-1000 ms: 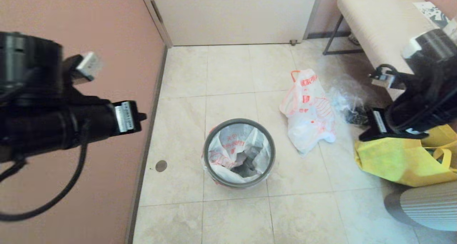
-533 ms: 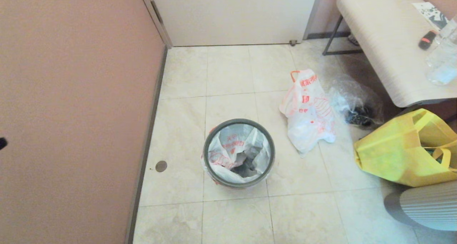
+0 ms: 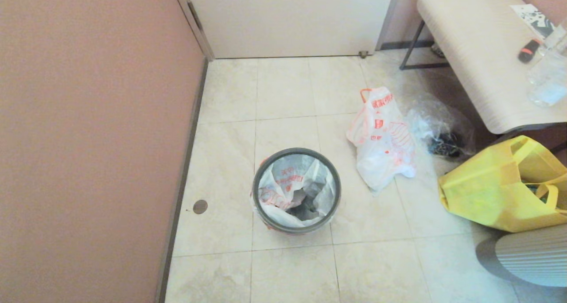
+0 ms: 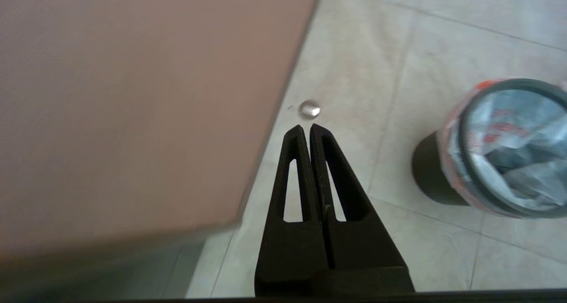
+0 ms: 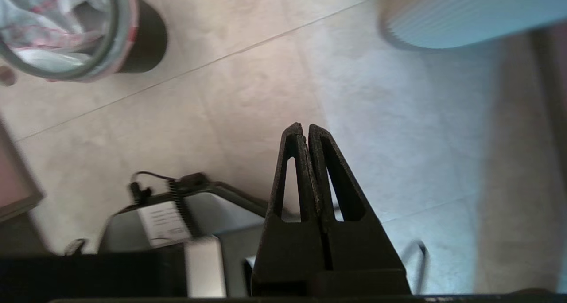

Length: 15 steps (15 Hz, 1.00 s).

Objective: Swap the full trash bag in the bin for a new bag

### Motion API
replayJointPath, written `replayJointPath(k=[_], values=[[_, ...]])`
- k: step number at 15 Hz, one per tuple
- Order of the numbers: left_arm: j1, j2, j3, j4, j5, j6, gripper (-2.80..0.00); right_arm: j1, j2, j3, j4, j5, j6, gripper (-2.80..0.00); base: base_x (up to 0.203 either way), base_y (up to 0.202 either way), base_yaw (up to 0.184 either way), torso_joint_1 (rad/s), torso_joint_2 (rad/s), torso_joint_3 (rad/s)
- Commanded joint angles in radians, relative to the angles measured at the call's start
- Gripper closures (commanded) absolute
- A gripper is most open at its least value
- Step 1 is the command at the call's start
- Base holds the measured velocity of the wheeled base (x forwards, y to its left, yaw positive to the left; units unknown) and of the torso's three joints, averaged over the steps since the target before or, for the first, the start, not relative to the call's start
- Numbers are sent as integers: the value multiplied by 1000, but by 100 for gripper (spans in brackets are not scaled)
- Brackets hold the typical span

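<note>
the full trash bag point(image 3: 384, 137) lies right of our lined bin point(image 3: 296, 188); our left gripper point(image 4: 306, 127) and right gripper point(image 5: 302, 126) are closed, empty.

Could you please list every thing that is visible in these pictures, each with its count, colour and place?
bin: one, black with grey ring, on the floor tiles, centre.
new bag: one, white with orange-red print, lining the bin under the ring.
full trash bag: one, white with orange-red print, on the floor right of the bin.
clear bag: one, dark contents, beside the full trash bag, under the bench.
yellow tote: one, floor, far right.
bench: one, beige, upper right.
grey ribbed object: one, lower right corner.
floor plug: one, metal, near the pink wall.
left end effector: black, shut, empty, above the floor.
right end effector: black, shut, empty, above the floor.
</note>
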Motion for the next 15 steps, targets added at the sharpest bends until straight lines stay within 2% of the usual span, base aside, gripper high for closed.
replayJointPath(k=[1, 4, 8, 11, 12, 14, 15], values=[[44, -33, -29, 52, 4, -9, 0, -63, -143, 11, 55, 0, -40, 0, 0, 0, 0, 0, 0, 0], [105, -51, -24, 100, -59, -10, 0, -90, -163, 37, 67, 5, -87, 0, 0, 0, 0, 0, 0, 0], [166, -174, 91, 122, -169, -4, 0, -90, -192, 133, 46, 31, -128, 0, 0, 0, 0, 0, 0, 0], [161, -278, 193, 117, -222, 33, 0, -88, -193, 240, -94, 49, -165, 0, 0, 0, 0, 0, 0, 0], [160, -315, 242, 105, -242, 50, 0, -88, -193, 294, -161, 50, -187, 0, 0, 0, 0, 0, 0, 0], [156, -322, 323, -5, -272, 66, 0, -87, -192, 372, -242, 44, -228, 0, 0, 0, 0, 0, 0, 0], [151, -323, 345, -43, -312, 80, 0, -72, -184, 385, -272, 39, -229, 0, 0, 0, 0, 0, 0, 0]])
